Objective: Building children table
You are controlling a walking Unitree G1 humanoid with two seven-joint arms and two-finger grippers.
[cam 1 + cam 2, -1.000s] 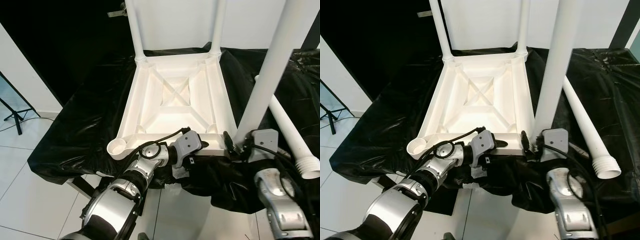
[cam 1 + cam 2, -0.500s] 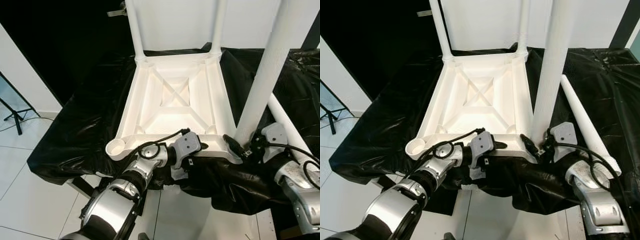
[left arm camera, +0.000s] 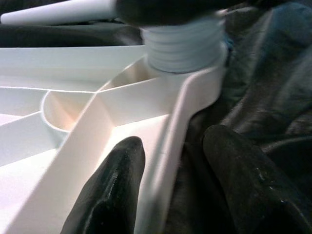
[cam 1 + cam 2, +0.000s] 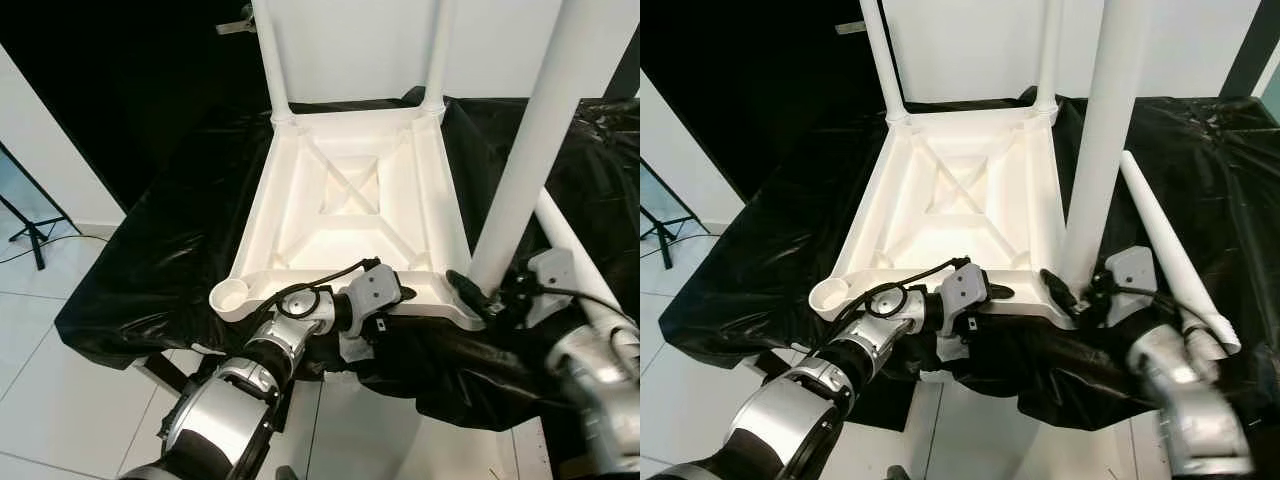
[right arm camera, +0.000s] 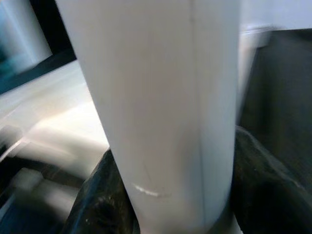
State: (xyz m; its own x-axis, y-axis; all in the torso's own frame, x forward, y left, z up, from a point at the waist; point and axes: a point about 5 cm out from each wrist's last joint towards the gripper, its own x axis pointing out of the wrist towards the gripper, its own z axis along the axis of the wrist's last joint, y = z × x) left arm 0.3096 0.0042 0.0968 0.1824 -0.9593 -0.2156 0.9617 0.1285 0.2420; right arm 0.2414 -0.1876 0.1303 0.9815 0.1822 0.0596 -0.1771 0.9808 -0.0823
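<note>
My right gripper (image 5: pixel 161 204) is clamped around the upright leg (image 4: pixel 530 150) at its base, where it enters the near right corner socket of the upturned tabletop (image 4: pixel 350 190). My left gripper (image 3: pixel 170 190) is open astride the near rim. If the leg tilts, its threads could cross and jam. 1 spare leg (image 4: pixel 1165 240) lies just beside on the black sheet (image 4: pixel 150 260).

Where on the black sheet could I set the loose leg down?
The crumpled black plastic sheet lies bare left of the upturned white plastic tabletop. The right side is crowded: the loose white leg lies there, with the right claw around the near-right upright leg.
</note>
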